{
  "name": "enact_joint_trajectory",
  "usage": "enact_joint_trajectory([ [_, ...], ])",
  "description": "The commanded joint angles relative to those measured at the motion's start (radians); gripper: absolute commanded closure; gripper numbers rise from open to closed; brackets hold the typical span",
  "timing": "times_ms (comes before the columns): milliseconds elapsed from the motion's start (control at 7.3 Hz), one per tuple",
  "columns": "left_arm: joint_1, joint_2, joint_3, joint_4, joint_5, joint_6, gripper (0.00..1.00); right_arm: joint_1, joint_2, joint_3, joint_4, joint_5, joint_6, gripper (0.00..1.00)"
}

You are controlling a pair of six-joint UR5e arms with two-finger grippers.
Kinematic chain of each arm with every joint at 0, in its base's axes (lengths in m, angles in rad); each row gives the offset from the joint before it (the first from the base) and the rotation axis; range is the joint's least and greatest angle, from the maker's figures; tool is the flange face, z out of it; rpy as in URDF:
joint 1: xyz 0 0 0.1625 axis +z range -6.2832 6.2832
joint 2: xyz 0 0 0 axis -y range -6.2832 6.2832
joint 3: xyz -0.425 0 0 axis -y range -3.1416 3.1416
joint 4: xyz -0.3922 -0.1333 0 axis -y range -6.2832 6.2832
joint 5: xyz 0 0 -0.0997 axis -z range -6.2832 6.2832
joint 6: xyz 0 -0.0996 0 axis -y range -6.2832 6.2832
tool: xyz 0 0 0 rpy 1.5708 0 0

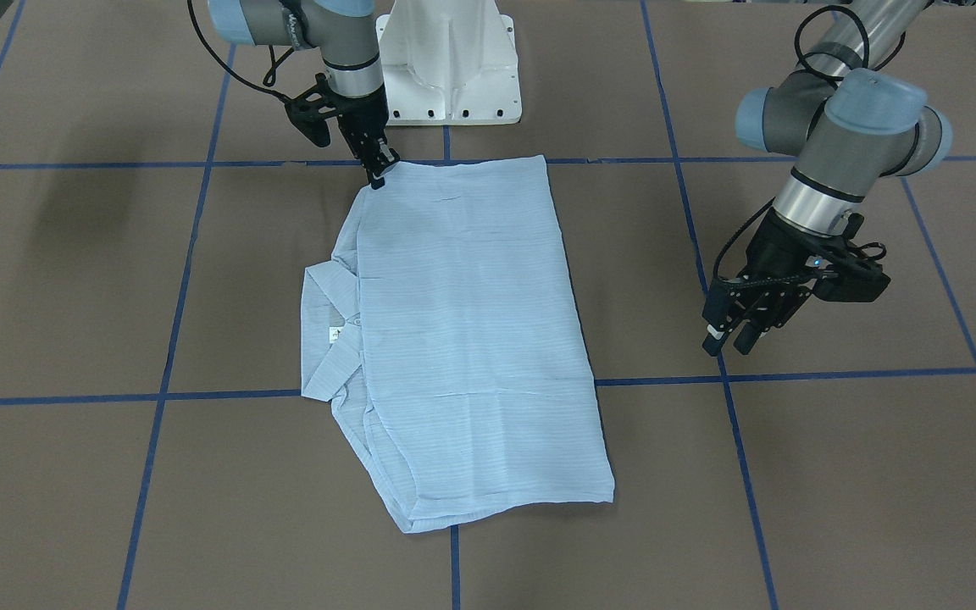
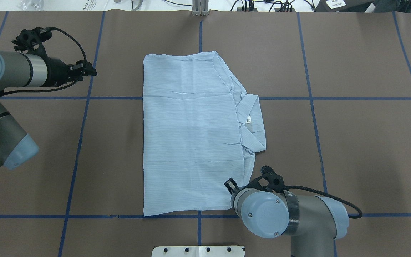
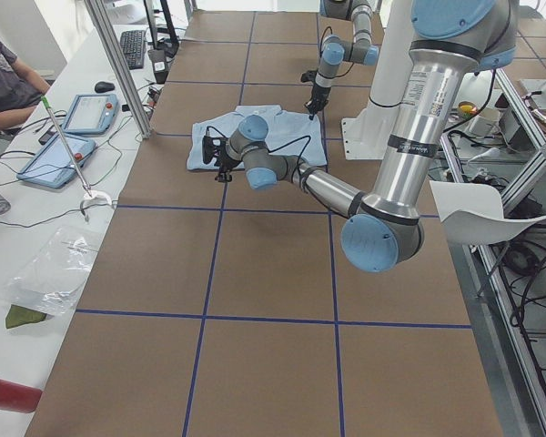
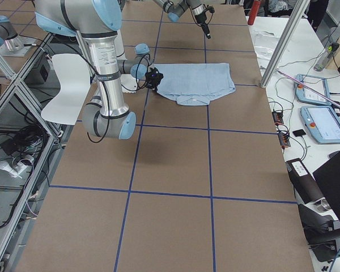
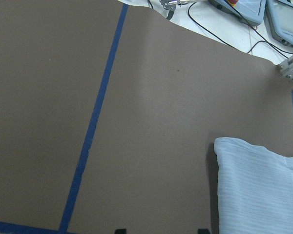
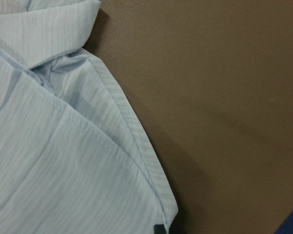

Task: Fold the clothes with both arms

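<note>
We judge the shirt [image 1: 471,339] mostly folded, a final fold probably left | right gripper [image 1: 378,176] pinches its near right corner | left gripper [image 1: 729,339] spread, empty, well apart.

Blue tape lines [image 1: 115,398] grid the brown table [image 1: 835,508], a white pedestal base [image 1: 451,76] at its edge.

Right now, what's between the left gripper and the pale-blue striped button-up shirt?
Nothing: only bare brown table covering separates the left gripper from the pale-blue striped shirt, clearest in the overhead view.
</note>
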Motion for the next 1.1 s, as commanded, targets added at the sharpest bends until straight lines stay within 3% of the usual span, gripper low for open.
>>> enact_joint_trajectory([
  [0,0.05,0.005,-0.064,0.001,-0.004,-0.187,0.42,0.001,-0.007,0.025,-0.006,-0.003,0.005,1.0],
  [274,0.232,0.078,-0.194,0.001,0.061,-0.437,0.42,-0.02,-0.008,0.043,-0.006,-0.003,0.009,1.0],
  [411,0.368,0.135,-0.272,0.001,0.156,-0.534,0.42,-0.028,-0.011,0.046,-0.009,-0.006,0.009,1.0],
  [685,0.544,0.143,-0.3,0.072,0.287,-0.66,0.42,-0.03,-0.017,0.056,-0.011,-0.007,0.009,1.0],
  [959,0.664,0.146,-0.299,0.111,0.36,-0.713,0.42,-0.03,-0.017,0.056,-0.011,-0.007,0.009,1.0],
])
